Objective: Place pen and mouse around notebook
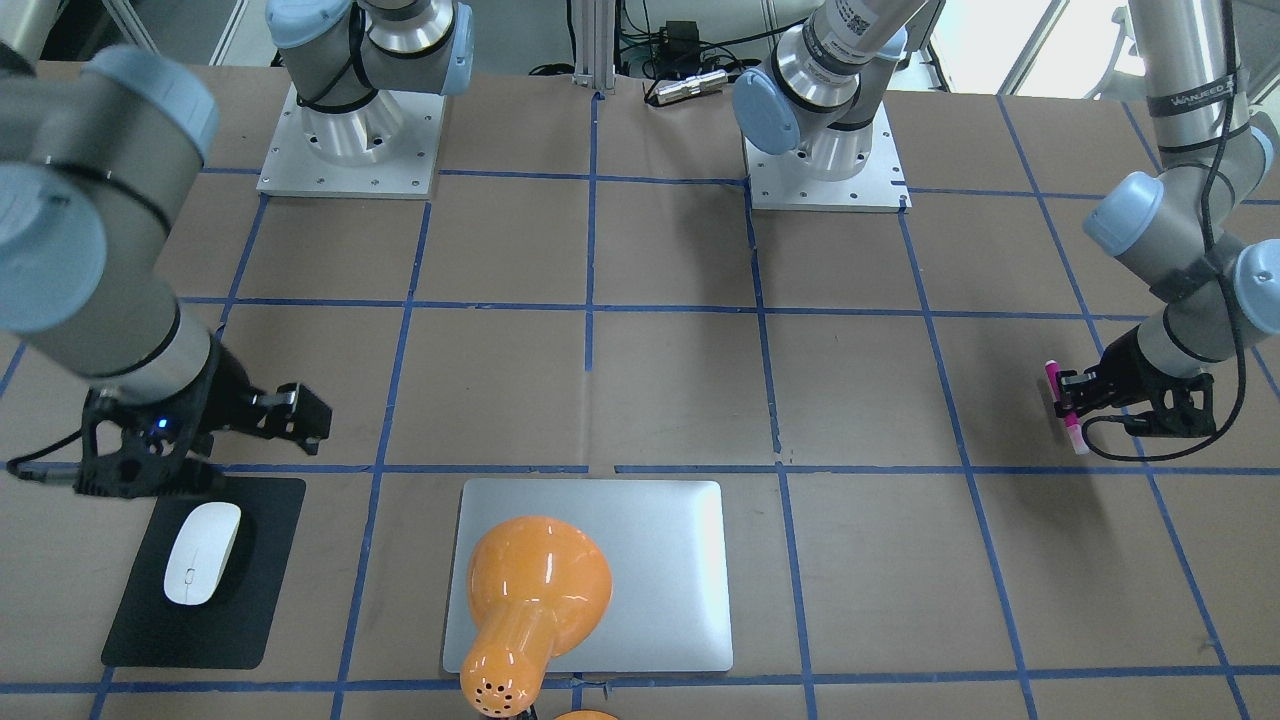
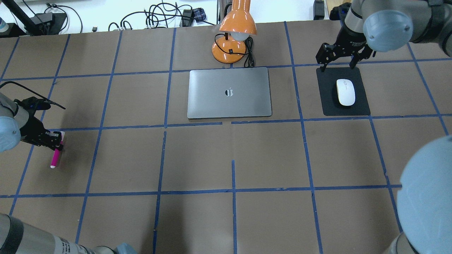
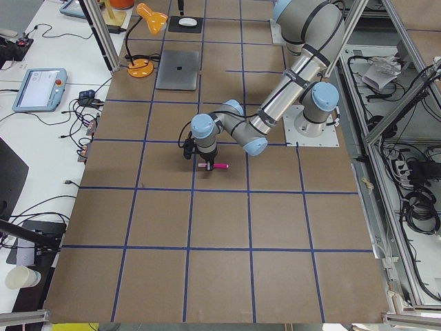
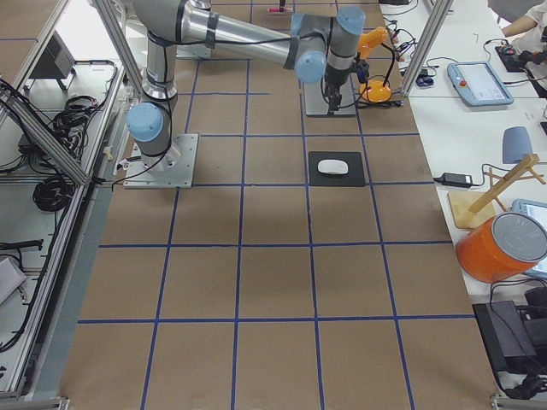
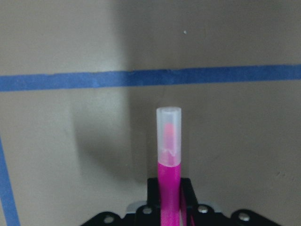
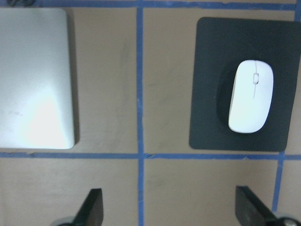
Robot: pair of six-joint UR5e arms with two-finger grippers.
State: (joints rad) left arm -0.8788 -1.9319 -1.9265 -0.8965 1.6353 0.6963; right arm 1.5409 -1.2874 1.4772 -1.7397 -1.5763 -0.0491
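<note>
My left gripper is shut on the magenta pen far out on the table's left side, low over the brown surface. In the left wrist view the pen's clear cap sticks out ahead of the fingers. The silver notebook lies flat at the table's far middle. On a black mat to the notebook's right sits the white mouse. My right gripper hangs open above the mat's far edge, holding nothing. The right wrist view shows the mouse and the notebook.
An orange desk lamp stands just behind the notebook, its head leaning over the lid. Blue tape lines grid the brown table. Bare table lies between the pen and the notebook. Cables and a teach pendant lie beyond the far edge.
</note>
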